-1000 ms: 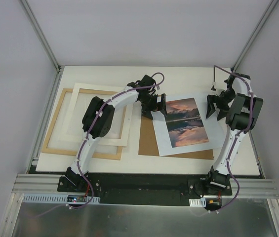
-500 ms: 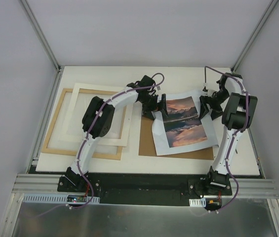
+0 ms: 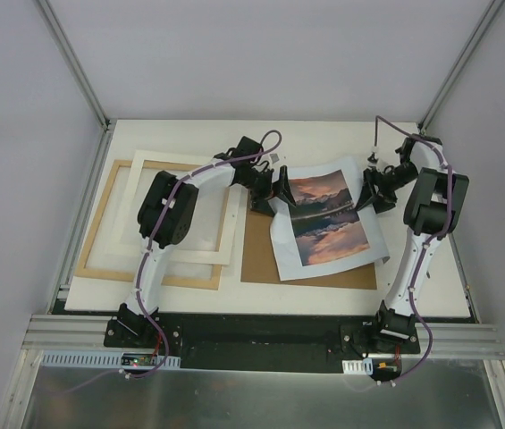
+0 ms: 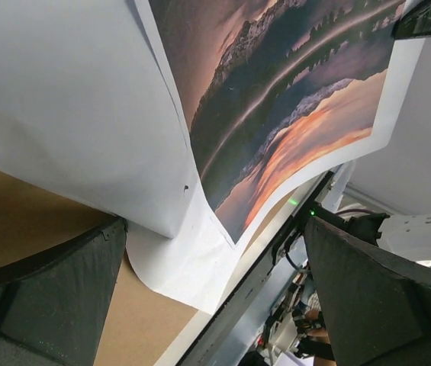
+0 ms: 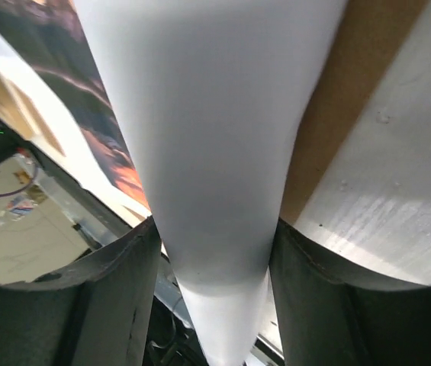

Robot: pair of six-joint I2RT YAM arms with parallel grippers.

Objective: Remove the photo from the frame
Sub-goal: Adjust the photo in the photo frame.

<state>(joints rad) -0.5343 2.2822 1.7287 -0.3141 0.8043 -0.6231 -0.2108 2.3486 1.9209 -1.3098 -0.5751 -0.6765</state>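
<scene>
Right claw (image 3: 375,191) pinches the right border of the photo (image 3: 324,223); from its wrist camera a curled white fold of the sheet fills the gap between both fingers (image 5: 85,305). Left claw (image 3: 280,186) stands wide, the photo's left border bulging loosely between its fingers without being gripped.

That photo is already out of the frame (image 3: 100,234), which lies well to the left under the white mat (image 3: 200,254). It sits over the brown board (image 3: 261,264), near edge down, far side raised and bowed. It looks light and floppy, quick to crease or slide on the smooth board. I'd keep any hold on the pale border, never the printed picture, and I'd support it on two sides so it doesn't fold under its own sag.

A second ago it lay flat, and the right claw hung off its right edge, not touching. Since then that claw has come in and narrowed, the sheet has buckled upward and swung leftward, and the board has slid a little left too.
</scene>
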